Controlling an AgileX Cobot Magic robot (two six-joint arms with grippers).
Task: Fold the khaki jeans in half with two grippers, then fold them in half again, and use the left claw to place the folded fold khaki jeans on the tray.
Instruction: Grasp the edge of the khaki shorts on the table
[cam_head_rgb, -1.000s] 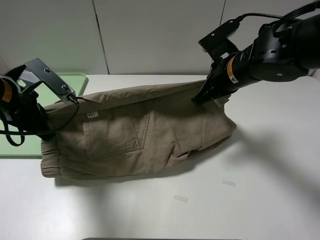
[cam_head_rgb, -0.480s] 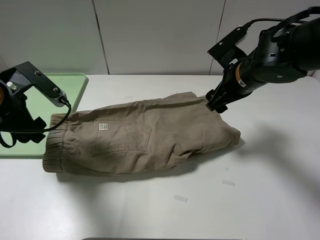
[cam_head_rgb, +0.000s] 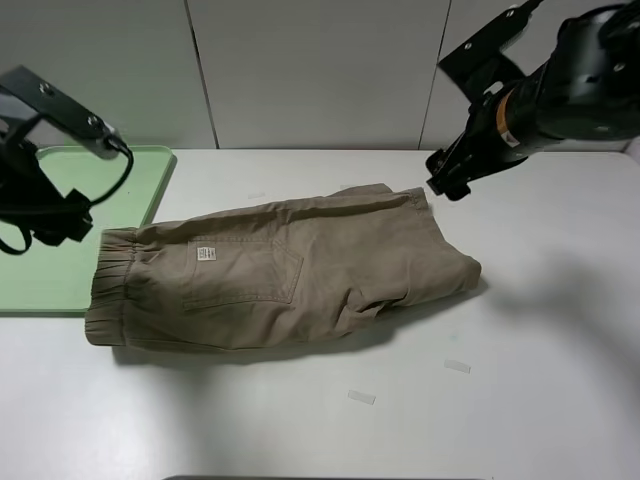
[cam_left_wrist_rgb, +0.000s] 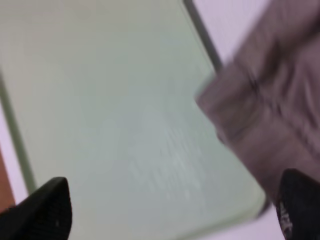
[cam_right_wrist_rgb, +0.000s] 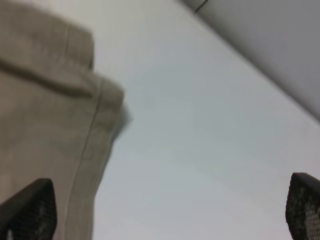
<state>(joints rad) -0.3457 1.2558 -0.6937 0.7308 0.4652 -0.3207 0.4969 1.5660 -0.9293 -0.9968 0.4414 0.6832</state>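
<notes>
The khaki jeans (cam_head_rgb: 290, 275) lie flat on the white table, folded in half, with the gathered waistband at the left and the hems at the right. My left gripper (cam_head_rgb: 62, 222) hangs open over the tray (cam_head_rgb: 140, 170), just left of the waistband and apart from it. In the left wrist view its fingertips (cam_left_wrist_rgb: 47, 210) stand wide apart over the green tray (cam_left_wrist_rgb: 100, 100), with blurred cloth (cam_left_wrist_rgb: 270, 115) to one side. My right gripper (cam_head_rgb: 447, 186) hovers open above the far hem corner. The right wrist view shows empty fingertips (cam_right_wrist_rgb: 30, 210) and the jeans' edge (cam_right_wrist_rgb: 45, 125).
Two small clear strips (cam_head_rgb: 361, 397) (cam_head_rgb: 457, 366) lie on the table in front of the jeans. A pale panelled wall (cam_head_rgb: 320, 70) runs along the back. The tray's right rim touches or nearly touches the waistband corner.
Both grippers opened and let go of the jeans, which dropped flat in a half fold. The left arm lifted back to the left and the right arm rose to the right.
</notes>
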